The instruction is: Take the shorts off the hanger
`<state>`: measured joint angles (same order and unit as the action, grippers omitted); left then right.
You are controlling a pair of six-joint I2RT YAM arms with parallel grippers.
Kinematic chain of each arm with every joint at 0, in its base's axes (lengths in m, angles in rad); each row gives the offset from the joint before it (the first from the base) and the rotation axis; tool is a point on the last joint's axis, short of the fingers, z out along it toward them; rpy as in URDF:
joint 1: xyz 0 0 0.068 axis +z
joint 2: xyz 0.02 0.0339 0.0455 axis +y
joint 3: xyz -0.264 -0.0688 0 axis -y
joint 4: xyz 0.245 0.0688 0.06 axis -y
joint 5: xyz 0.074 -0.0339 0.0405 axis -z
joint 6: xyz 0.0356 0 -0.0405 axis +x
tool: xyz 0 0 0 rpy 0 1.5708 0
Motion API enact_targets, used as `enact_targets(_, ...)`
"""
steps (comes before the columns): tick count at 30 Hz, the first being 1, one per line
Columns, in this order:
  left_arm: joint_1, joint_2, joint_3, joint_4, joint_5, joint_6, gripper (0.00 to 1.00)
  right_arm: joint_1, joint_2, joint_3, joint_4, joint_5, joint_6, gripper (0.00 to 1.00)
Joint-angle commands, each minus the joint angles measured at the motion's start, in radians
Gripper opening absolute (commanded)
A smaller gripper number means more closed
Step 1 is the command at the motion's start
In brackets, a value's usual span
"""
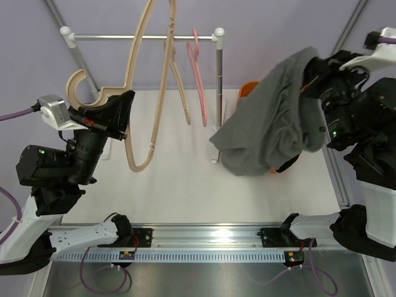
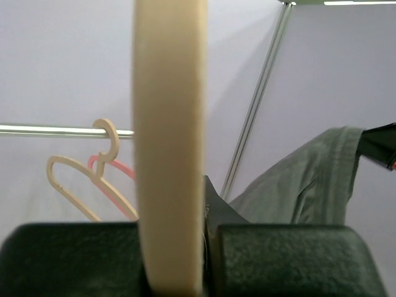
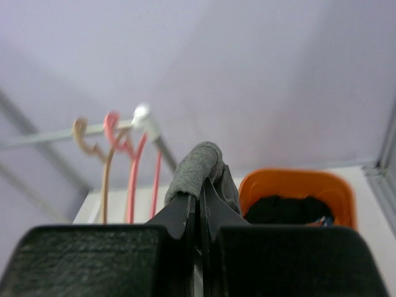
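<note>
Over the table's right side, the right gripper (image 3: 199, 213) is clamped on the grey shorts (image 1: 272, 117), which hang from its fingers above the orange bin (image 3: 297, 184). At left, the left gripper (image 1: 122, 108) is closed on 1 bare wooden hanger (image 2: 167, 124). 2 more hangers sit on the rail (image 1: 111, 37).

Nothing here can be read: no words, labels, brand marks or numbers that I can make out on any surface. The small boards (image 1: 128, 253) on the rail (image 1: 204, 242) along the worktop's near edge carry only specks (far too tiny to tell as lettering).
</note>
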<state>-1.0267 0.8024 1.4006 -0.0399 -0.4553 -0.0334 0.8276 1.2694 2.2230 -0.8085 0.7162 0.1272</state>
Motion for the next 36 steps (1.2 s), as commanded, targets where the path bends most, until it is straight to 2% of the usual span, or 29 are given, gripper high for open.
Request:
enact_targets(1, -0.003, 0.009, 0.014, 0.002, -0.037, 0.018, 0.00, -0.068, 0.056, 0.026, 0.386, 0.190, -0.270, 0.00)
enact_targets(2, -0.003, 0.006, 0.011, -0.006, -0.043, 0.017, 0.00, -0.094, 0.091, 0.039, 0.463, 0.189, -0.296, 0.00)
enact_targets(6, -0.003, -0.008, -0.028, -0.025, -0.059, 0.013, 0.00, -0.220, 0.205, 0.218, 0.554, 0.152, -0.310, 0.00)
enact_targets(11, -0.003, -0.034, -0.092, -0.023, -0.072, 0.004, 0.00, -0.268, 0.389, 0.455, 0.647, 0.138, -0.380, 0.00)
enact_targets(14, -0.003, -0.054, -0.126, -0.018, -0.079, -0.002, 0.00, -0.304, 0.435, 0.445, 0.706, 0.131, -0.388, 0.00)
enact_targets(18, -0.003, -0.077, -0.156, -0.023, -0.085, -0.007, 0.00, -0.406, 0.467, 0.386, 0.691, 0.082, -0.261, 0.00)
enact_targets(22, -0.003, -0.104, -0.166, -0.041, -0.103, 0.006, 0.00, -0.521, 0.566, 0.454, 0.501, -0.007, -0.030, 0.00)
enact_targets(24, -0.003, -0.117, -0.176, -0.049, -0.108, 0.007, 0.00, -0.553, 0.587, 0.458, 0.441, -0.037, 0.018, 0.00)
enact_targets(26, -0.003, -0.129, -0.187, -0.045, -0.117, 0.012, 0.00, -0.561, 0.572, 0.350, 0.382, -0.072, 0.074, 0.00)
enact_targets(27, -0.003, -0.135, -0.195, -0.045, -0.126, 0.012, 0.00, -0.561, 0.535, 0.219, 0.376, -0.107, 0.107, 0.00)
enact_targets(31, -0.004, -0.147, -0.195, -0.057, -0.170, 0.007, 0.00, -0.562, 0.434, -0.073, 0.382, -0.147, 0.205, 0.00)
enact_targets(32, -0.003, -0.149, -0.195, -0.063, -0.184, 0.004, 0.00, -0.562, 0.420, -0.192, 0.365, -0.164, 0.235, 0.00)
enact_targets(36, -0.003, -0.154, -0.190, -0.069, -0.247, 0.004, 0.00, -0.564, 0.397, -0.419, 0.301, -0.274, 0.334, 0.00)
